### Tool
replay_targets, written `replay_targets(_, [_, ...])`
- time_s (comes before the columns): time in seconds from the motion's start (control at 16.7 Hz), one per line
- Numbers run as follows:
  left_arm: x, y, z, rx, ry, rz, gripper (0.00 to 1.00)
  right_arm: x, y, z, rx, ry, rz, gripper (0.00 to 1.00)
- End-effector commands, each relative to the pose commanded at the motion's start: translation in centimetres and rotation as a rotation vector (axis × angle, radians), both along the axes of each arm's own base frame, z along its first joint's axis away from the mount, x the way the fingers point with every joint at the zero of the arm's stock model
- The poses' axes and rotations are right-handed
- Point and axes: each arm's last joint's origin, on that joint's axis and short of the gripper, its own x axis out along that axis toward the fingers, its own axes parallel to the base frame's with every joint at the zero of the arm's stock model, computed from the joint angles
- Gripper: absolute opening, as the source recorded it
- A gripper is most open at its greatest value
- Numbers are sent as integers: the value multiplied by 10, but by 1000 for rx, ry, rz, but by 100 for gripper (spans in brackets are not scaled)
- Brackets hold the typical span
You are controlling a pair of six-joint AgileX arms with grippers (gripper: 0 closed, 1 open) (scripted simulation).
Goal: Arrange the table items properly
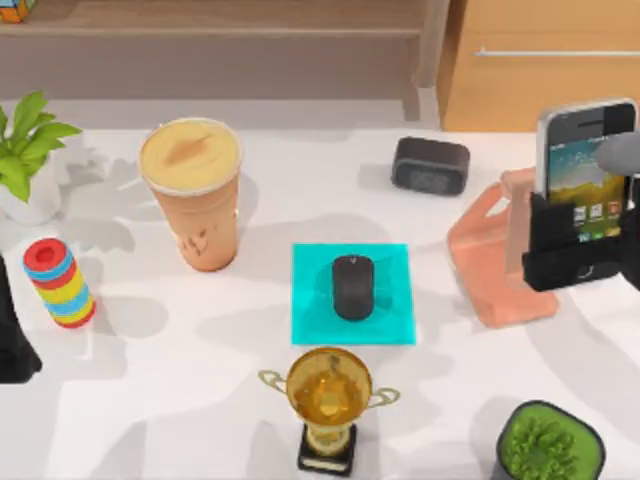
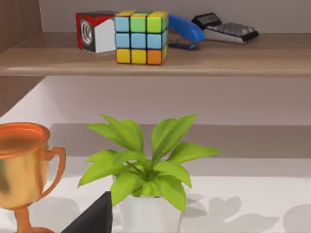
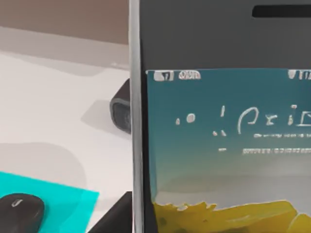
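My right gripper [image 1: 585, 242] is shut on the lower part of the silver-edged smartphone [image 1: 583, 160], holding it upright at the table's right side, just above a salmon phone stand [image 1: 490, 270]. The phone's screen [image 3: 218, 145] sits close before the right wrist camera. A black mouse [image 1: 352, 287] lies on a teal mat [image 1: 395, 320] in the middle, and it appears again [image 3: 19, 211] in the right wrist view. The tall orange cup [image 1: 195, 190] with a creamy top stands upright, left of centre. My left arm [image 1: 12, 340] is parked at the left edge.
A gold trophy [image 1: 328, 400] stands at the front centre, a stack of coloured rings [image 1: 58, 283] at the left. A white-potted plant [image 1: 25, 160] is at far left, a black clock [image 1: 430, 165] at the back, a green plant in a black pot [image 1: 548, 445] at front right. A shelf [image 2: 155, 60] holds a puzzle cube [image 2: 141, 36].
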Motion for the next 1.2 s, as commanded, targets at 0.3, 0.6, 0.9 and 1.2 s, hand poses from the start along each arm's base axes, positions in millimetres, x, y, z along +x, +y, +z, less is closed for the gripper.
replay_targets(0.3, [0, 0, 0, 0, 0, 0, 100, 2, 0, 0, -1, 4, -4, 0])
replay_targets(0.6, [0, 0, 0, 0, 0, 0, 100, 11, 1, -3, -2, 8, -16, 0])
replay_targets(0.9, [0, 0, 0, 0, 0, 0, 100, 29, 7, -9, 9, -1, -9, 0])
replay_targets(1.2, [0, 0, 0, 0, 0, 0, 100, 43, 10, -22, 0, 1, 0, 0])
